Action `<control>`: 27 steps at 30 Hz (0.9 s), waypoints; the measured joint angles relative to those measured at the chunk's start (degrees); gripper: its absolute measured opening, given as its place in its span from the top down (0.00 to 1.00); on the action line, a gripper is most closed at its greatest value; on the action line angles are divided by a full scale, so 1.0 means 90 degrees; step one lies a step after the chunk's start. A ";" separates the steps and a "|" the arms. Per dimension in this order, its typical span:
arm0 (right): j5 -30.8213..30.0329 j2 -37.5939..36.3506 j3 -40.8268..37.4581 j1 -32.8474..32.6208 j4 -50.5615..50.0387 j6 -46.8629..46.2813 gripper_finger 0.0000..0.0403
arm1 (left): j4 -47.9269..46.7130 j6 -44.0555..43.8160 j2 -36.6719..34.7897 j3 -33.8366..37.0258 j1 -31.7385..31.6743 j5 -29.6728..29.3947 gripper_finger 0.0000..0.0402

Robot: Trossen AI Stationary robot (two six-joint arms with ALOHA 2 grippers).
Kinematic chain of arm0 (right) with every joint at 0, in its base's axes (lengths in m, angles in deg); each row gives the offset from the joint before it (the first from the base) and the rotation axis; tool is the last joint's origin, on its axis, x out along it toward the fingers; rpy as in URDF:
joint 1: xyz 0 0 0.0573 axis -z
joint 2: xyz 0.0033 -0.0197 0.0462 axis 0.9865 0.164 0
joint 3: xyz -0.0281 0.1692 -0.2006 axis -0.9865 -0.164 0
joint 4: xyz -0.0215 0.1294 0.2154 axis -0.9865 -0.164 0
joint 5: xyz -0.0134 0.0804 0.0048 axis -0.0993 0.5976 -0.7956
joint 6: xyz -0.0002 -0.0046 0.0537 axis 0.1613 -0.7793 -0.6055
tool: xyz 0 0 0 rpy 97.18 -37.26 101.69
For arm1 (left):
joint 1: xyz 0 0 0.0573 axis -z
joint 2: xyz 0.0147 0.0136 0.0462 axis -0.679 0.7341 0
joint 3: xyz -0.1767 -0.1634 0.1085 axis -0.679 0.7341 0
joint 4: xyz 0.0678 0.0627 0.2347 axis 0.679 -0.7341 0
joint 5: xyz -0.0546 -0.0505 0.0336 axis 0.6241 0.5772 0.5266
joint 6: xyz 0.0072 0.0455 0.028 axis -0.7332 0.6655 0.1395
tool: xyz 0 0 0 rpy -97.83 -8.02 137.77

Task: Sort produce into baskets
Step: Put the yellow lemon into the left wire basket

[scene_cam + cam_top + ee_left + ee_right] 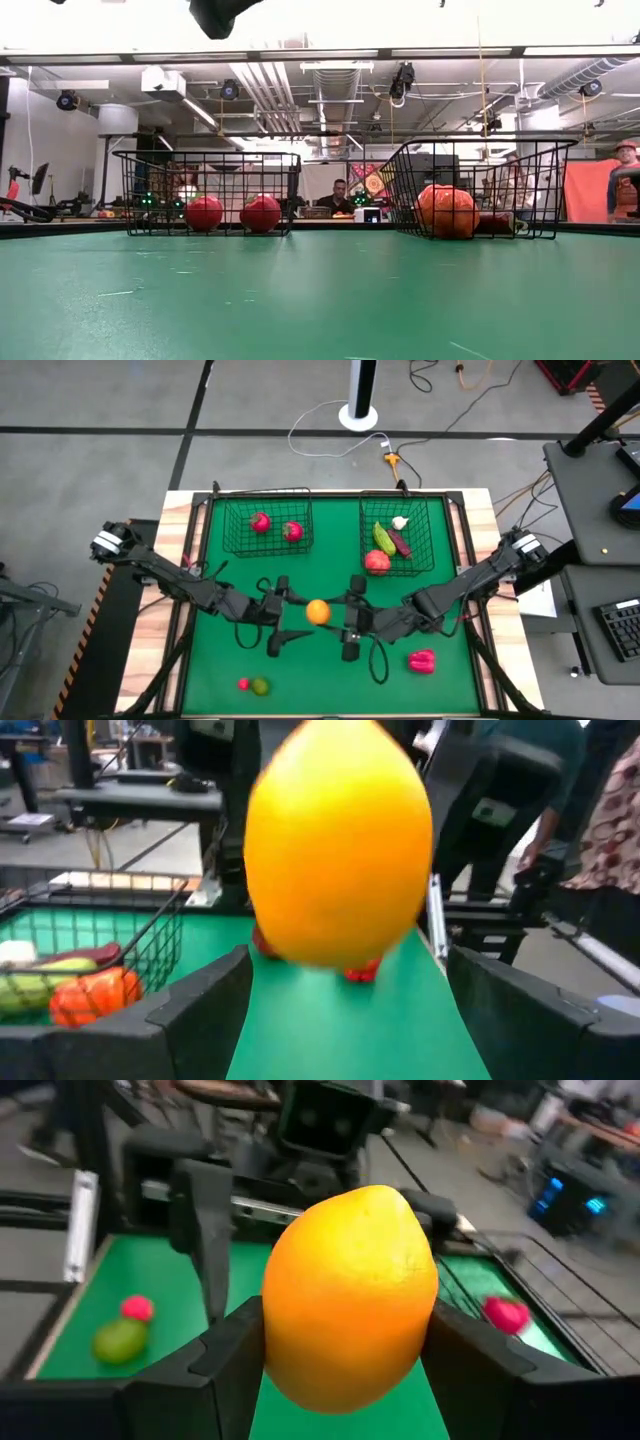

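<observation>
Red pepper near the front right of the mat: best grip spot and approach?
Take the red pepper across its narrower width, coming straight down. It lies on its side on open mat with nothing touching it, so a top-down approach is likely clear; right end effector is nearest.

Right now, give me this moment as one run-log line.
right hand: grips orange fruit, raised mid-table | left hand: open, straddling it | loose: red pepper, lime, small red piece
</observation>
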 joint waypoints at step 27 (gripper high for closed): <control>0.1037 0.0036 -0.1905 0.0356 0.4448 0.1070 0.44 | 0.0369 0.0511 0.0003 -0.0102 -0.0068 0.0026 0.21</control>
